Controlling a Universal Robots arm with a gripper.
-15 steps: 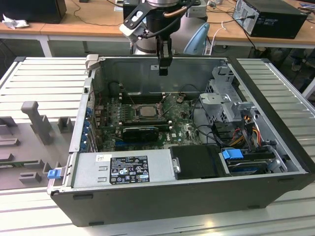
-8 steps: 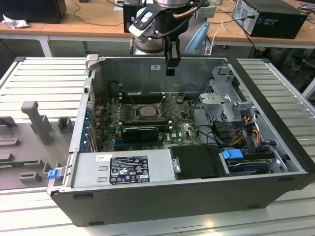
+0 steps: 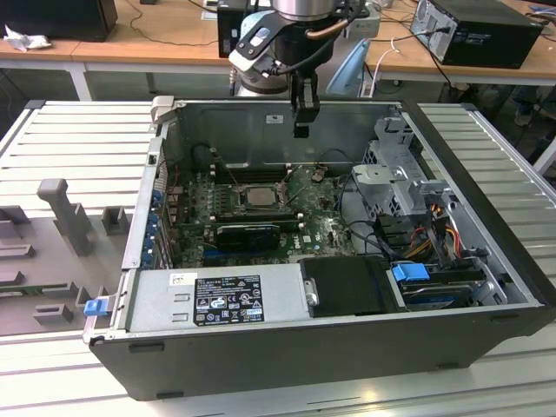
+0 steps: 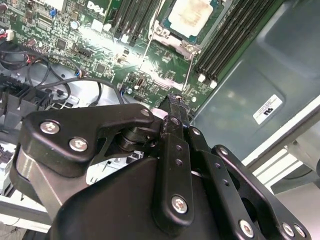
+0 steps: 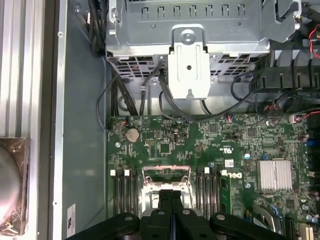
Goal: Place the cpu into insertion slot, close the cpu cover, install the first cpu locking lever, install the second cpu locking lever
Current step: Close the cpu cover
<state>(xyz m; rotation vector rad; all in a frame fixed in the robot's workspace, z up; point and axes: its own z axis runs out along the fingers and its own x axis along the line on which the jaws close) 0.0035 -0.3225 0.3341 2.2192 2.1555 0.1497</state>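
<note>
The cpu lies in its socket on the green motherboard, its pale metal top facing up. In the second wrist view the cpu has the metal cpu cover lying as a frame around it. Two thin wire levers run along the socket's sides. My gripper hangs in front of the case's back wall, well above the socket, shut with nothing between its fingers. Its black fingers are pressed together and hide part of the socket. The fingertips are also seen in the second wrist view.
The open computer case lies on a ribbed metal table. A power supply sits at its near side and a metal drive cage with cables on the exterior view's right. Memory slots flank the socket. Grey fixtures stand on the exterior view's left.
</note>
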